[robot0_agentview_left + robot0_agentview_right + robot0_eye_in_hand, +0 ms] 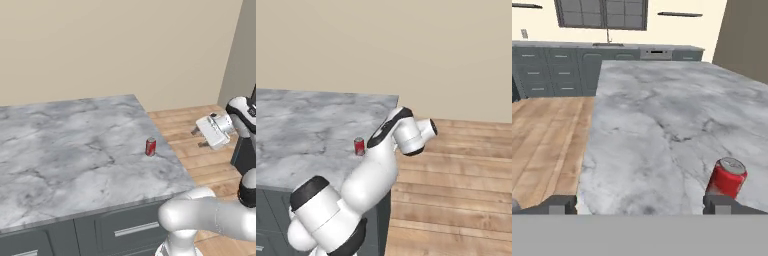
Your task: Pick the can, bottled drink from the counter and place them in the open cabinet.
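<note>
Wide-open end effector (640,204) holds nothing — red can (727,177) stands upright on marble counter (662,125) just beyond one fingertip.

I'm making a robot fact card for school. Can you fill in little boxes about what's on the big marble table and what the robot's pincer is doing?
can: red with a silver top, standing upright on the counter
can's place: near the counter's right edge, towards the front
counter: grey-white marble over dark grey drawers
pincer: open, holding nothing
pincer's place: off the counter's side, over the wooden floor, pointing across the marble
can and pincer: apart; in the hand view the can sits just behind one fingertip
bottled drink: can't see it
</note>
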